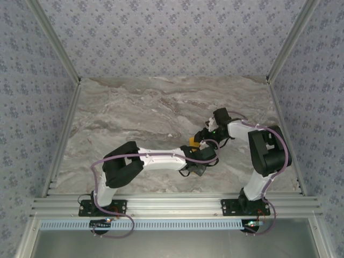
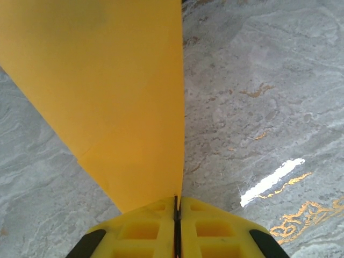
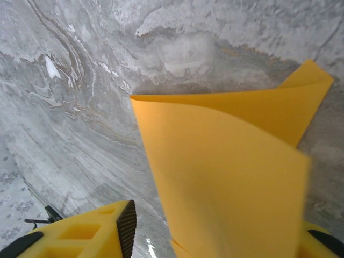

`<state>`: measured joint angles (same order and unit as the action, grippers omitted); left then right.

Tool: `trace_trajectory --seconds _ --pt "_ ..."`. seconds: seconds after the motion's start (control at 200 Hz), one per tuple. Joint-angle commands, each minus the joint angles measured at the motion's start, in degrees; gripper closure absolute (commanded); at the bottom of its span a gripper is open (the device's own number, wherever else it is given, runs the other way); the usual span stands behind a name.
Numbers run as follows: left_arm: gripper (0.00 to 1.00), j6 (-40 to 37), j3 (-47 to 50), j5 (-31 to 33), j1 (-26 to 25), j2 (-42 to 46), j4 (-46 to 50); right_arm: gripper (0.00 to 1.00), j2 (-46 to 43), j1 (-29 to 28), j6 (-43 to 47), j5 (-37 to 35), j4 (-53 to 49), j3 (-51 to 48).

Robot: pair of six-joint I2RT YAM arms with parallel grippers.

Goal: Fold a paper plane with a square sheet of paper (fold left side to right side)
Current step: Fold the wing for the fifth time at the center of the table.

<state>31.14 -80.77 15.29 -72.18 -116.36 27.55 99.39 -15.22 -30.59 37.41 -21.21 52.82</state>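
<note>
From above, we see the left arm [image 1: 161, 158] and right arm [image 1: 263, 148] meeting right of the marble table's [image 1: 134, 113] middle. A scrap of the square sheet of paper [image 1: 192, 141] shows orange between their wrists.

In the left wrist view, the left gripper [image 2: 176, 226] is pinched tight on one edge of the sheet, which spreads ahead of it above the marble. We should hold that pinch firm and carry the edge straight across, so the corners meet before any crease is pressed.

In the right wrist view, the right gripper [image 3: 215, 236] stands parted. The curled sheet arches between its fingers [image 3: 127, 226], clear of the pad at the picture's left; whether it touches the other we cannot tell. Loose jaws suit guiding the curl down.
</note>
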Motion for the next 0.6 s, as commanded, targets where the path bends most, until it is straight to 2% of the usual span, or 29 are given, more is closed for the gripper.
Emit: trace_trajectory --seconds 0.0,0.195,0.38,0.49,0.595 --pt "0.93 1.14 2.58 -3.16 1.09 2.94 -2.52 0.48 -3.44 1.98 0.77 2.58 -0.63 1.93" --pt "0.93 2.26 5.95 -7.03 2.64 5.03 -6.78 0.35 -8.45 5.76 0.88 3.27 -1.35 2.25" --pt "0.93 3.9 9.46 -10.92 4.2 6.89 -11.43 0.34 -14.22 10.32 1.18 2.87 -1.82 -0.9" --pt "0.93 5.47 12.22 -14.2 5.59 8.52 -15.4 0.39 -17.3 13.79 1.36 2.67 -1.4 -4.13" --pt "0.93 7.8 16.08 -17.62 7.22 10.35 -20.5 0.56 -17.46 15.6 1.56 3.35 -0.57 -6.62"
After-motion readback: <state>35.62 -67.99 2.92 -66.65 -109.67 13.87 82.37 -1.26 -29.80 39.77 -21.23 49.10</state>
